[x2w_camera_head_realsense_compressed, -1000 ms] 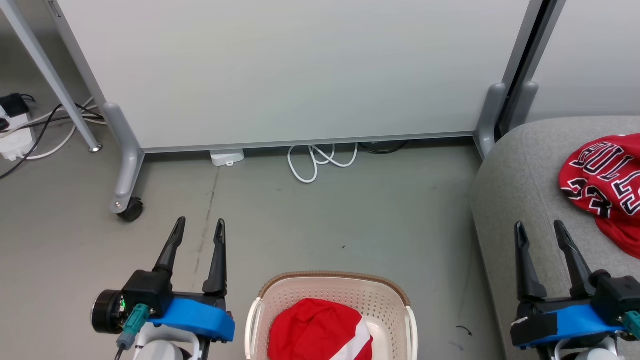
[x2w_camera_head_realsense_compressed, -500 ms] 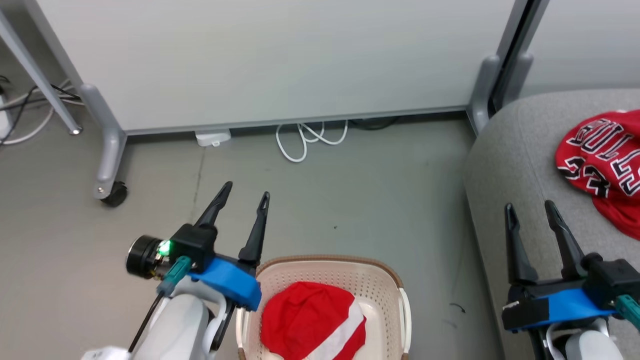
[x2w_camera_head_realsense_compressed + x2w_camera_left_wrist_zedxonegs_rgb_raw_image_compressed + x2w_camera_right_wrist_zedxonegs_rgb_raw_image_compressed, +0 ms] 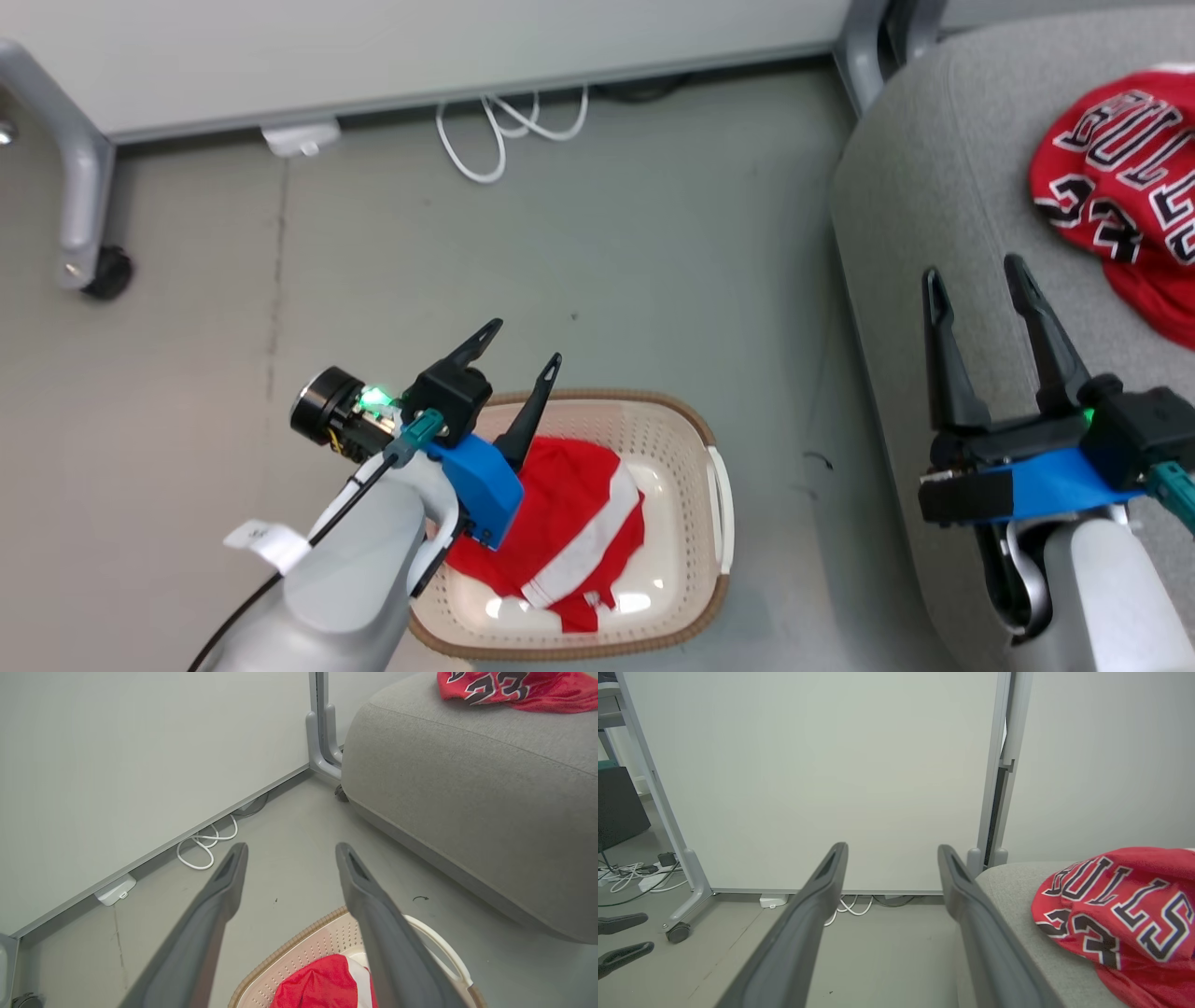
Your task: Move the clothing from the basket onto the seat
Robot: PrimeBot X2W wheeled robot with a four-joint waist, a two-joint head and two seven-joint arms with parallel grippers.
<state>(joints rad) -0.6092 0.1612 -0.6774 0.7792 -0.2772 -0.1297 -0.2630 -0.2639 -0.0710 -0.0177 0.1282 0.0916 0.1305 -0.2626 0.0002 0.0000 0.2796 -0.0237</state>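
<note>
A red garment with a white stripe (image 3: 569,523) lies crumpled in the cream basket (image 3: 653,411) on the floor; it also shows in the left wrist view (image 3: 322,984) inside the basket (image 3: 303,954). My left gripper (image 3: 525,342) hangs open above the basket's back left rim, nothing between its fingers (image 3: 290,847). On the grey seat (image 3: 934,187) at the right rests the red "BULLS" jersey (image 3: 1120,187). My right gripper (image 3: 971,269) stands open and empty over the seat's left side, left of the jersey (image 3: 1125,905).
A pale partition panel runs along the back, its wheeled grey foot (image 3: 93,271) at the far left. A coiled white cable (image 3: 495,131) and a white adapter (image 3: 299,138) lie at its base. Bare grey floor separates basket and seat.
The head camera has tipped down, bringing the whole basket into view. My left arm has swung right and down, from beside the basket to above its left rim. The right gripper has shifted a little.
</note>
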